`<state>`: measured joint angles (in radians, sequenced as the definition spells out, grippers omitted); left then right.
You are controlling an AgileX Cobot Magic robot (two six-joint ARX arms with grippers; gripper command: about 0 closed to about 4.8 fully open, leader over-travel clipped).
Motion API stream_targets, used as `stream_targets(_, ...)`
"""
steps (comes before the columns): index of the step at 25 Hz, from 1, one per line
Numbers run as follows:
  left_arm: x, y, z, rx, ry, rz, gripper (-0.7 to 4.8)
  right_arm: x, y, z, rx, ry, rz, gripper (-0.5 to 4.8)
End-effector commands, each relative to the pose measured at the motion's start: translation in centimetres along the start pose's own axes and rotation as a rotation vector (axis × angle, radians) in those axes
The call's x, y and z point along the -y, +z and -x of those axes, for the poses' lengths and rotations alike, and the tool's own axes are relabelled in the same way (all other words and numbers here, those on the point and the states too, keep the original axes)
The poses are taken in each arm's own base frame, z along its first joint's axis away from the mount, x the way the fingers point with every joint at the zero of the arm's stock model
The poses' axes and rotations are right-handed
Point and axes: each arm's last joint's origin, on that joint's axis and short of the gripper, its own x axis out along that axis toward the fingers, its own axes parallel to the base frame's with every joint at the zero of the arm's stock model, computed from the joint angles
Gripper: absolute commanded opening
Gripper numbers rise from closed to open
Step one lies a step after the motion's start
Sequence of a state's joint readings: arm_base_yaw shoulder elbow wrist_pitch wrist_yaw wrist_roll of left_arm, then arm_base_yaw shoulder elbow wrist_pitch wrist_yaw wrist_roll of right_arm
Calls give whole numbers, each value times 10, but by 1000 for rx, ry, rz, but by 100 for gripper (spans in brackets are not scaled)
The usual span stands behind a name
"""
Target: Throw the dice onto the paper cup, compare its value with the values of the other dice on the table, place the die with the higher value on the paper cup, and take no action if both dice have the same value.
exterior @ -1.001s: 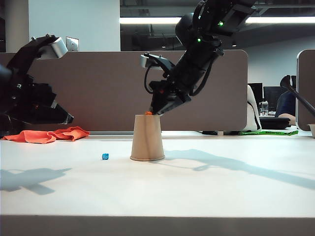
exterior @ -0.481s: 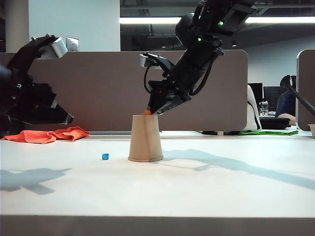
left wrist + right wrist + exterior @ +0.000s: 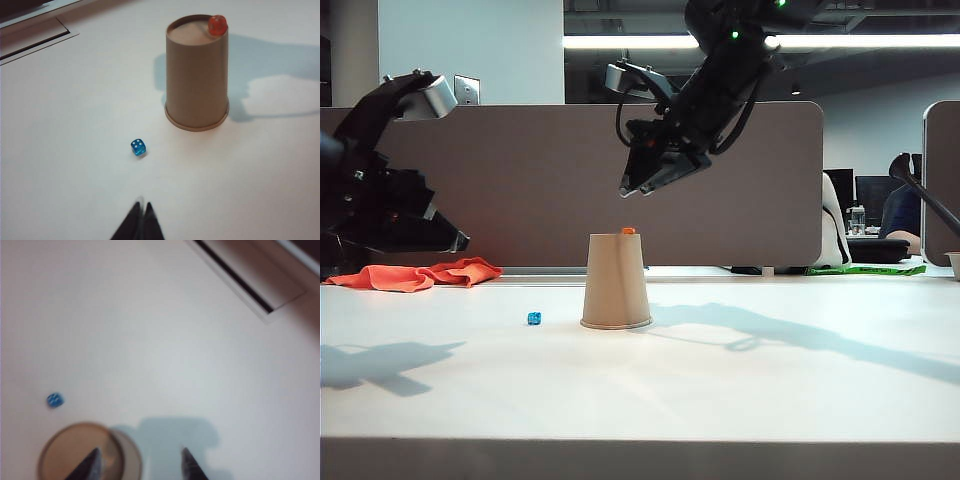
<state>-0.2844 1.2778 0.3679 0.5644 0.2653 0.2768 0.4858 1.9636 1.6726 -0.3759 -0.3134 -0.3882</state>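
Office partitions and a long ceiling light sit behind a pale worktop [image 3: 740, 390], and right in the middle of it stands the paper cup [image 3: 616, 280], upside down, wide rim flat on the surface. Perched on its upturned base, right at the edge, is the orange dice [image 3: 217, 25], sitting free with nothing touching it. Above it hangs the right gripper [image 3: 638, 187], well clear of the cup, jaws partly open and gripping nothing; the right wrist view looks straight down between the two dark fingertips [image 3: 88, 466] at the cup's round base and the bare worktop. Over on the worktop, near the cup's rim but apart from it, lies the blue die [image 3: 138, 147], showing a face with four white pips in the left wrist view. Off to the left side, the left gripper [image 3: 139, 222] hovers above the worktop, jaws closed tight together with nothing between them, pointing towards the blue die yet well short of it. Behind the left arm, an orange cloth [image 3: 418, 273] lies crumpled at the back of the worktop.
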Motion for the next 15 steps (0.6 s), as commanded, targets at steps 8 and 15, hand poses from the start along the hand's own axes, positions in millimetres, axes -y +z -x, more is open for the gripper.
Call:
stream_targets(8,-1,3,0,20,5,-6,-5,-9,-9,6,-99,142,-63,212)
stream_targets(15,-1,3,0,20,5,-6,-5,-11,-10,5,-86,183,-43,212)
